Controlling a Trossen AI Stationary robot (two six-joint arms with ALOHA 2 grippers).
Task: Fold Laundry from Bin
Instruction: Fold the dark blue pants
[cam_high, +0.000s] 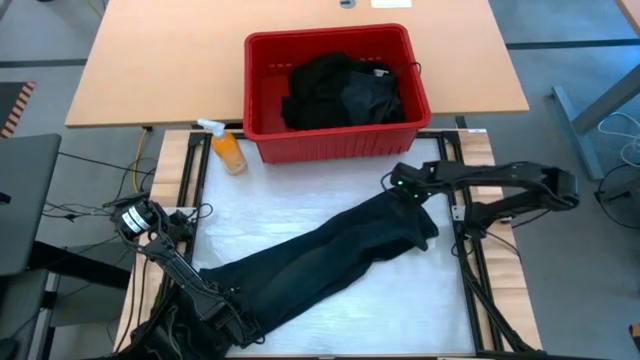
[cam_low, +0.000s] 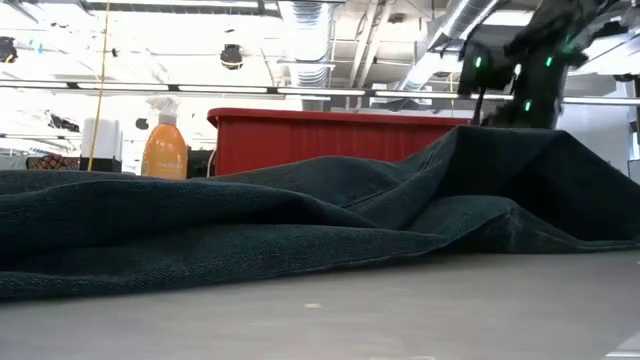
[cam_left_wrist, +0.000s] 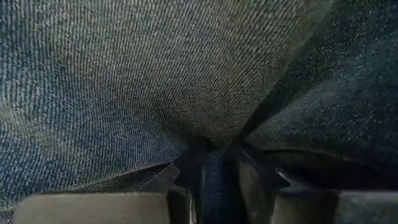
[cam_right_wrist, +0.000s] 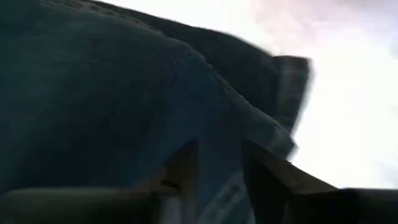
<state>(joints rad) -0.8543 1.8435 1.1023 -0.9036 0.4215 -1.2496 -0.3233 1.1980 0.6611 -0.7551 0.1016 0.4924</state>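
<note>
A long dark denim-like garment (cam_high: 320, 255) of the laundry lies slantwise on the white table top, from near left to far right. My left gripper (cam_high: 222, 300) is shut on its near left end. My right gripper (cam_high: 408, 192) is at its far right end, with cloth between its fingers (cam_right_wrist: 186, 168). In the low view that end rises in a peak (cam_low: 480, 140) under the right arm. More dark laundry (cam_high: 340, 95) lies heaped in the red bin (cam_high: 262, 90) at the far edge. My left gripper pinches a fold of the garment's near left end (cam_left_wrist: 214, 168) between its two fingers, which slant down from above. The cloth bulges on both sides of the fingers; one layer or several, I cannot tell. My right gripper has the garment's far right edge (cam_right_wrist: 217, 180) between its two fingers, coming steeply from above. The cloth rises to the gripper in a peak, and the rest lies on the table.
An orange spray bottle (cam_high: 227, 148) stands left of the bin, at the table top's far left corner. Bare white surface (cam_high: 300, 195) lies between the bin and the garment, and more near the right front (cam_high: 400, 310). A wooden table (cam_high: 180, 60) stands behind.
</note>
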